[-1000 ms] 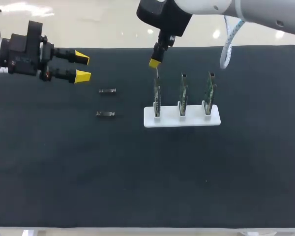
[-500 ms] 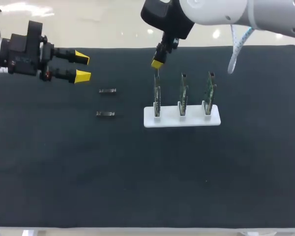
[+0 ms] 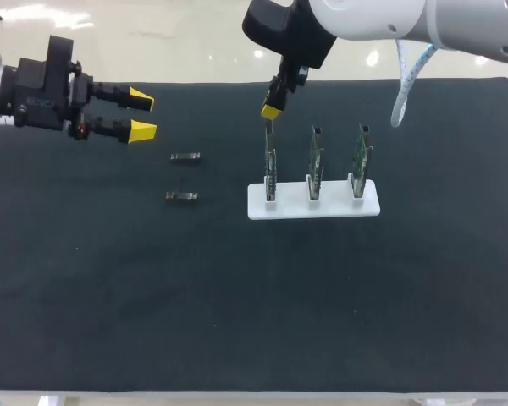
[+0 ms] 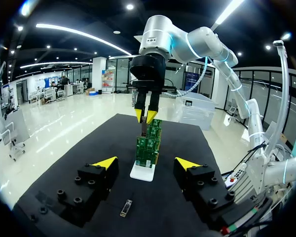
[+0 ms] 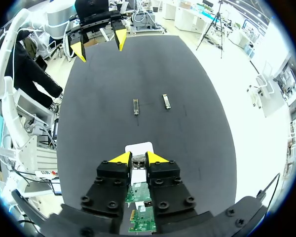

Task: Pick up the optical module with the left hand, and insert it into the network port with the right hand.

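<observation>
between the fingers of the right claw (image 3: 271, 109) the optical module (image 3: 269, 128) is hanging upright, pinched from both sides, just above the leftmost board (image 3: 271, 165) in the white rack (image 3: 322, 205) — the insertion step is seemingly in hand. next, it is calling for a straight, aligned descent into that board's port. the left claw (image 3: 141, 116) is hovering wide open and empty, well apart, near two spare modules (image 3: 184, 156) lying on the surface (image 3: 237, 296).
</observation>
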{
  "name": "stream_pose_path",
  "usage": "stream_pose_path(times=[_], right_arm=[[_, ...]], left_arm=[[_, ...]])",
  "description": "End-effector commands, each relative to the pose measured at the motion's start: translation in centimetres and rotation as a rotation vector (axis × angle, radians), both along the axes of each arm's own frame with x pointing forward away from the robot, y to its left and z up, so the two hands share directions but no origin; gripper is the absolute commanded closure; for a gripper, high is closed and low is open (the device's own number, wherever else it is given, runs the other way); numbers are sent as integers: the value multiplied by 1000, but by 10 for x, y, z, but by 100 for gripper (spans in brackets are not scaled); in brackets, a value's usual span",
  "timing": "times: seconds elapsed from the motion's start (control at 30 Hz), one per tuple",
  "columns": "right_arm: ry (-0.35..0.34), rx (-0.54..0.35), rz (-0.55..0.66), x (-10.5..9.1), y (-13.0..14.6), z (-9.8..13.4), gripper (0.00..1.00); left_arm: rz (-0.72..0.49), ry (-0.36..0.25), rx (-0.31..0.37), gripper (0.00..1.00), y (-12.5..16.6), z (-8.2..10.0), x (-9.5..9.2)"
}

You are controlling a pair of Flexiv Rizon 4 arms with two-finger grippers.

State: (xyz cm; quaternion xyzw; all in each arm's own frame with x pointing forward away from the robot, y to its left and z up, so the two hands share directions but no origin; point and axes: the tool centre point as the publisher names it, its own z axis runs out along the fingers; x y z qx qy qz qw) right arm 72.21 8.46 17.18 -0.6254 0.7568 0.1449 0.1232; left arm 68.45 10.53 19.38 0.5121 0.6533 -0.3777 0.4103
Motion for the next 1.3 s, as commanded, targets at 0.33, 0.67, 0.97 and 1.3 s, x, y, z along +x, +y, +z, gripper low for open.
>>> stream_pose_path(times=[0.33,0.67,0.97,1.3], right_arm=[[-3,-4,18,3,1,-6,100],[-19,-9,26,4,2,9,100],[-18,-6,28,5,3,7,100],[-16,9,35,6,5,-1,100]], left_arm=[[0,1,3,0,-1,0,1],[0,1,3,0,-1,0,1],[0,1,3,0,-1,0,1],[0,1,3,0,-1,0,1]])
